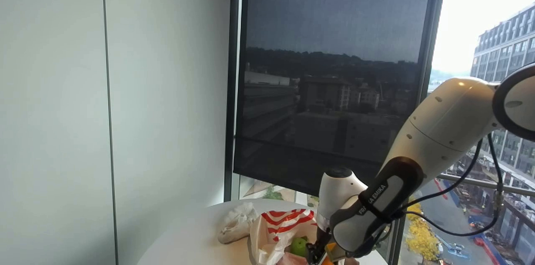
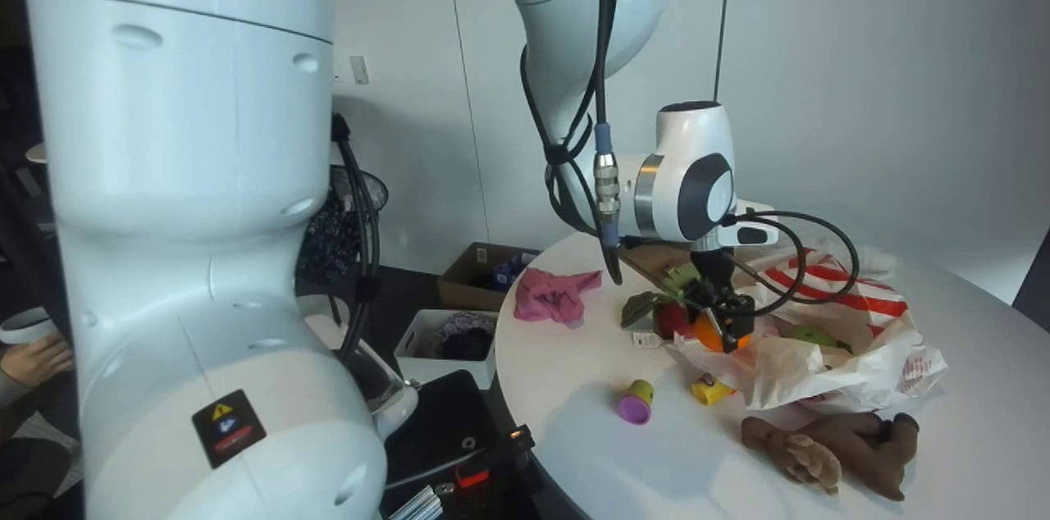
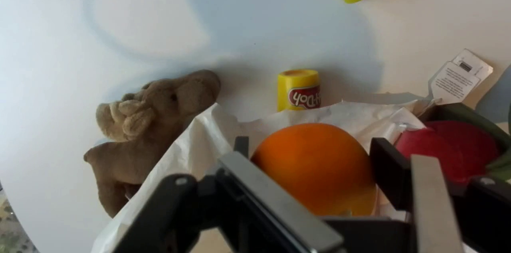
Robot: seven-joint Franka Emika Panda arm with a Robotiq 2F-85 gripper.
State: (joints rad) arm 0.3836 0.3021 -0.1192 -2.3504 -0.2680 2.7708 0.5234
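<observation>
An orange (image 3: 315, 165) fills the gap between my fingers in the wrist view, and the gripper (image 3: 306, 156) is shut on it. The right fingertip (image 3: 389, 169) presses its side; the left contact is partly hidden. In an exterior view the gripper (image 2: 723, 321) points down at the near edge of a red-striped white plastic bag (image 2: 853, 372), with the orange (image 2: 707, 333) low between its fingers. Whether the orange rests on something is hidden. A red round thing with green leaves (image 3: 451, 145) lies close beside the right finger. Inside the bag is a green fruit (image 1: 299, 246).
A yellow Play-Doh tub (image 3: 299, 90) stands by the bag's edge. Farther out lies a yellow-green tub with a purple lid (image 2: 636, 402). A brown moose plush (image 2: 853, 446) lies beside the bag. A pink cloth (image 2: 554, 295) is near the round table's edge (image 2: 502, 356).
</observation>
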